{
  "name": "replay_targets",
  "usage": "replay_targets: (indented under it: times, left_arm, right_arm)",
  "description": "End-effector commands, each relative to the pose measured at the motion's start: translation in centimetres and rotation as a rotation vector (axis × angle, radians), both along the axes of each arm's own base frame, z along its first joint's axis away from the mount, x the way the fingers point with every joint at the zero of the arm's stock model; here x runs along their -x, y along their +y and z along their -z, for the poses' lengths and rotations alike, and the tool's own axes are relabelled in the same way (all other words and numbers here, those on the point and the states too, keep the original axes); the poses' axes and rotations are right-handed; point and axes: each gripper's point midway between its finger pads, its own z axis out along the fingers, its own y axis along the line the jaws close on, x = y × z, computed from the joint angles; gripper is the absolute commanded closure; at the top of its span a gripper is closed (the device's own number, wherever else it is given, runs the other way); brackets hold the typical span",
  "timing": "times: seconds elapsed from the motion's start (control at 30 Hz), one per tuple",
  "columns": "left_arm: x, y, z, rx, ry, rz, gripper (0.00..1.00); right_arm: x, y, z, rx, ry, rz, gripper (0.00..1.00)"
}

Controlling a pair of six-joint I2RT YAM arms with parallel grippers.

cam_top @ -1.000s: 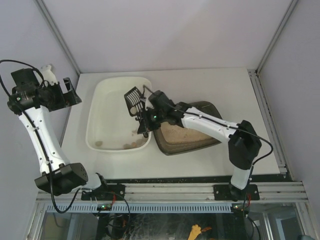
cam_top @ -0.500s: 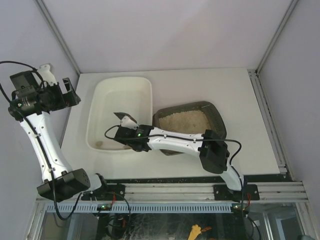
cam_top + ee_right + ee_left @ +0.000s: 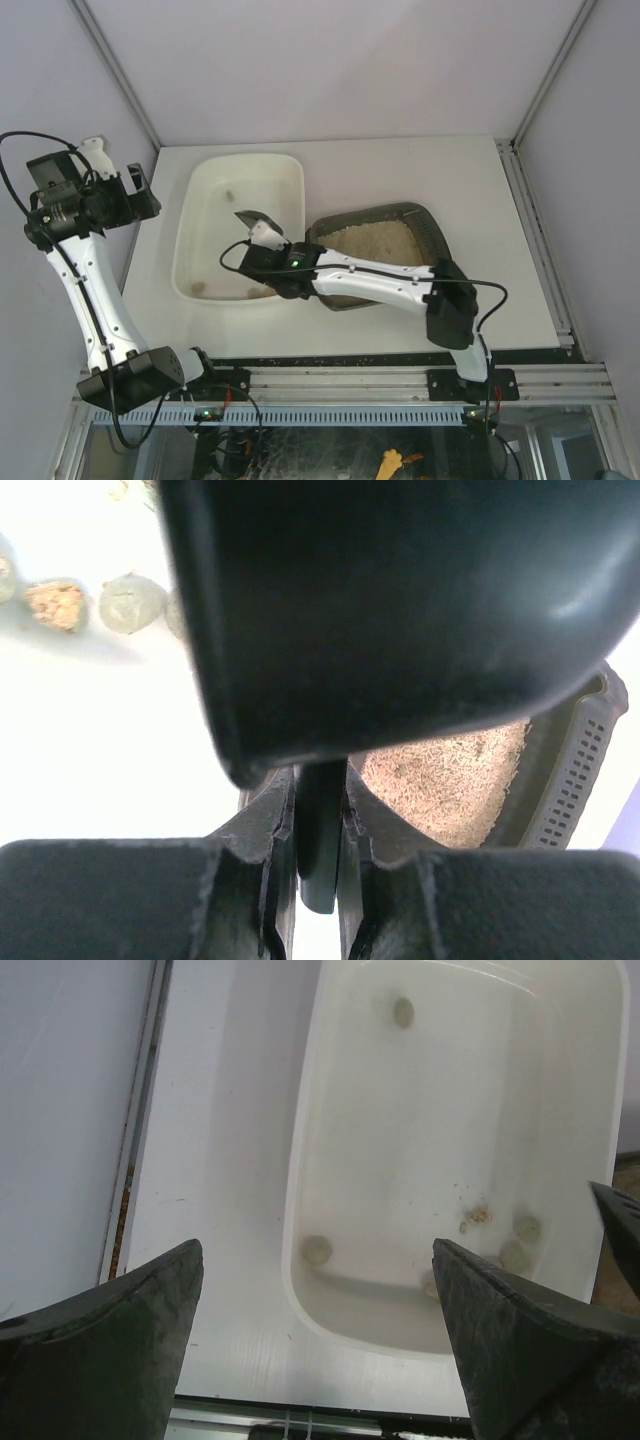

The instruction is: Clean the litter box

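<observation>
Right gripper (image 3: 320,815) clamps black scoop (image 3: 400,600) above cream tub (image 3: 186,215); litter box (image 3: 432,222) adjacent.

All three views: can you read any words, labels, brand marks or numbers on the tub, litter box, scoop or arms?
No text can be read in any view.
The cream-white tub, litter box and scoop show no print or stickers.
The right arm shows only a small green light, with no lettering visible.

Right claw (image 3: 264,236) swung left, lower; scoop (image 3: 252,217) now flat over tub (image 3: 196,190).
</observation>
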Motion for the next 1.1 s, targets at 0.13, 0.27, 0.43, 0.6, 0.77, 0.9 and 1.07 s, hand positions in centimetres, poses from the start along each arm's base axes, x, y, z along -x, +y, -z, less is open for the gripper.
replay_targets:
  times: [0.13, 0.27, 0.43, 0.6, 0.77, 0.9, 1.07]
  left_arm:
    - [-0.5, -1.1, -0.6, 0.017, -0.058, 0.06, 0.0]
    - [-0.6, -1.6, 0.3, 0.026, -0.039, 0.079, 0.0]
    - [-0.9, -2.0, 0.8, 0.033, -0.026, 0.094, 0.0]
    - [-1.1, -2.8, 1.2, 0.039, -0.02, 0.114, 0.0]
    - [-0.9, -2.9, 1.8, 0.031, -0.007, 0.116, 0.0]
    - [-0.7, -2.9, 2.2, 0.026, 0.0, 0.116, 0.0]
    - [-0.8, -3.0, 2.4, 0.032, 0.005, 0.122, 0.0]
  right_arm:
    - [-0.7, -4.3, -6.8, -0.488, 0.087, 0.122, 1.0]
    - [-0.8, -8.1, -4.5, -0.697, 0.234, 0.287, 1.0]
    - [0.7, -10.6, 0.2, -0.801, 0.368, 0.499, 1.0]
    - [2.3, -8.0, 2.5, -1.016, 0.549, 0.621, 1.0]
    - [2.5, -6.3, 2.6, -1.319, 0.655, 0.773, 1.0]
    - [1.9, -6.7, 2.8, -1.566, 0.691, 0.898, 1.0]
    - [2.1, -8.1, 3.7, -1.727, 0.693, 1.138, 1.0]
